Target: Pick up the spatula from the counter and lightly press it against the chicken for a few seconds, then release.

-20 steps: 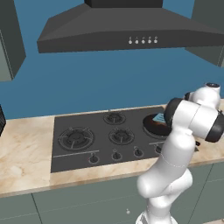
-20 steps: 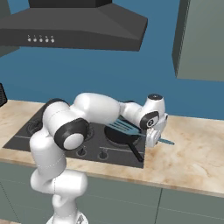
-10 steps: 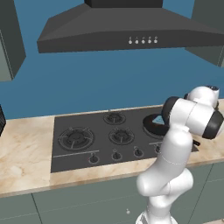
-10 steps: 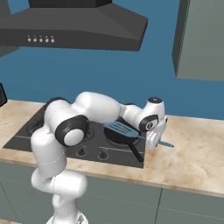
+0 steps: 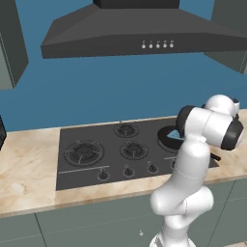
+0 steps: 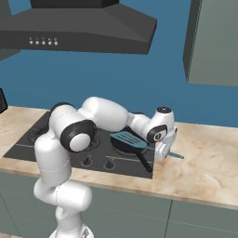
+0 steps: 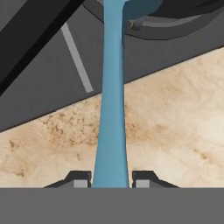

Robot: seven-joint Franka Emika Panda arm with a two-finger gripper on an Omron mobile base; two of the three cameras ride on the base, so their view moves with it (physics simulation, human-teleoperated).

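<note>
The gripper (image 7: 111, 180) is around the spatula (image 7: 111, 109). In the hand view the two fingertips (image 7: 80, 179) sit close to either side of the blue handle, a thin gap at each. The handle runs from the tips out over the marble counter (image 7: 175, 122) to the dark pan (image 7: 183, 24).

In the right base view the spatula (image 6: 124, 137) has its blade over the pan (image 6: 122, 145) at the right end of the cooktop (image 6: 28, 144). The tail of the handle pokes out past the gripper (image 6: 162, 151) over the counter (image 6: 209, 158). Can't make out the chicken, so I can't tell if the blade is touching it.

Arm pose: it comes up from the base, folds at the shoulder, and reaches sideways low across the stove. The wrist is bent so the hand points down at the counter, just beside the cooktop's right edge.

Counts: one spatula and one pan. In the left base view there are three bare burners (image 5: 84, 152) and at least three knobs (image 5: 128, 171) along the front. There's also one range hood (image 5: 135, 29) with five little buttons (image 5: 157, 45). No writing or brand I can read anywhere.
</note>
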